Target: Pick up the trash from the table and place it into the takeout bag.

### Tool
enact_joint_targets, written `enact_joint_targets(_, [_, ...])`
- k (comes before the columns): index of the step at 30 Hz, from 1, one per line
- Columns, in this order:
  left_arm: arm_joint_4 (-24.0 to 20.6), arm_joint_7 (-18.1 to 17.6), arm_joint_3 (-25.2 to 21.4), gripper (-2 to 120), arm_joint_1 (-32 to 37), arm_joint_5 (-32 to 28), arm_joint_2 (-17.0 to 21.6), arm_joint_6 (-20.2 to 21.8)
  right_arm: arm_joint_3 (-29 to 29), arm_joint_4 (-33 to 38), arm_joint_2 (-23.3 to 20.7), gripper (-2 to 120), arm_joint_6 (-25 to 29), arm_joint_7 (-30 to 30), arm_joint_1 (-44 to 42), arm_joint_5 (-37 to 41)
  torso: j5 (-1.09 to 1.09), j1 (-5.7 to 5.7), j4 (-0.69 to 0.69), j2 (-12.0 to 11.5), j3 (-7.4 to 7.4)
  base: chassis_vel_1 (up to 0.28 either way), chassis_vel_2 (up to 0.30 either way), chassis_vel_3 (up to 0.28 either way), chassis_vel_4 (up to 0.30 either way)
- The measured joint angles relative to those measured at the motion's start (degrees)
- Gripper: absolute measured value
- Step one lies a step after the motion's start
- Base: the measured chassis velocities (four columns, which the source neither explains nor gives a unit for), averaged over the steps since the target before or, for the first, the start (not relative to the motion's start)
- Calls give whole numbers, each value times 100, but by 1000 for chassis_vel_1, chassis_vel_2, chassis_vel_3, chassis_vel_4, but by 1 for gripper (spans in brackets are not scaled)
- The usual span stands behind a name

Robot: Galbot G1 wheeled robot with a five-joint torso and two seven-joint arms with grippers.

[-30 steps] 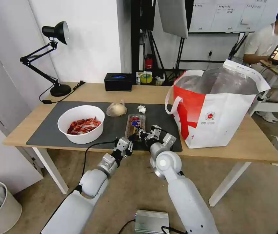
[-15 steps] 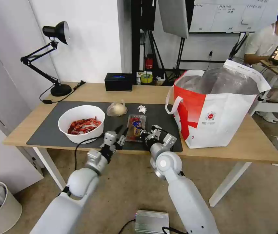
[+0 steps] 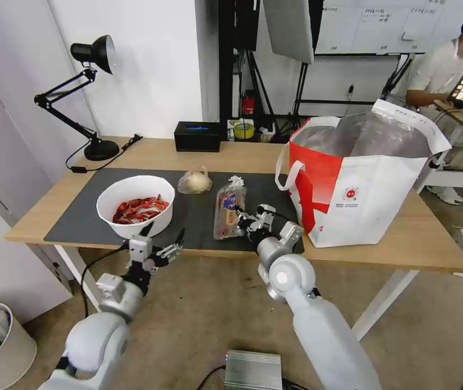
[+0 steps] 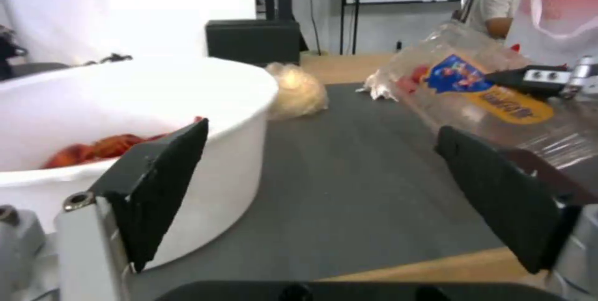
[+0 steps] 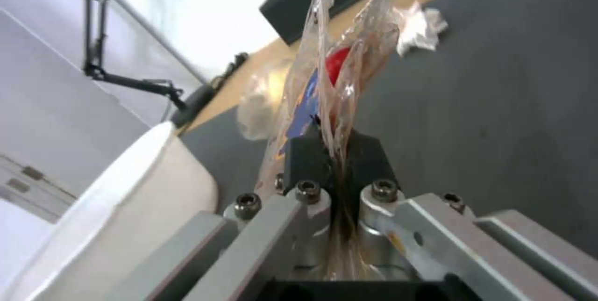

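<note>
Now my right gripper (image 3: 246,221) clamps the clamshell tray (image 3: 228,208), tilted up off the mat at frame centre; left gripper (image 3: 161,246), jaws wide, has pulled back lower left; takeout bag (image 3: 361,184) next

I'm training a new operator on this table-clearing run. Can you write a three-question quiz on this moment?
1. True or false: the right gripper is shut on the clear plastic clamshell tray.
2. The open left gripper is nearest the: A) white round bowl of red crayfish shells B) white and red takeout bag C) small knotted clear bag
3. Fill in: the crumpled white tissue lies on the dark grey ____.

Key: 1 true; 2 A; 3 mat.
</note>
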Motion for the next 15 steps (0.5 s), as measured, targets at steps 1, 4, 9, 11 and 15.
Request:
enact_joint_targets(1, [-64, 18, -57, 100, 72, -3, -13, 1, 0, 82, -37, 0, 4, -12, -35, 0, 0, 0, 0, 0, 0, 0, 0, 0, 0])
enact_joint_targets(4, [-242, 55, -208, 100, 275, -12, -60, 2, 18, 356, -158, 0, 15, -39, -124, 83, 0, -1, 0, 0, 0, 0, 0, 0, 0])
enact_joint_targets(9, [-527, 86, -420, 100, 558, -19, -178, 0, 215, 829, -358, 0, 23, -20, -199, 467, 1, 0, 0, 0, 0, 0, 0, 0, 0])
enact_joint_targets(11, [-589, 92, -463, 100, 628, -20, -207, -2, 277, 967, -419, 0, 23, 3, -203, 590, 1, 0, -1, 0, 0, 0, 0, 0, 0])
enact_joint_targets(15, [-757, 146, -604, 100, 840, -8, -286, -18, 489, 1463, -593, 0, -2, 173, -188, 993, 1, -1, -1, 0, 0, 0, 0, 0, 0])
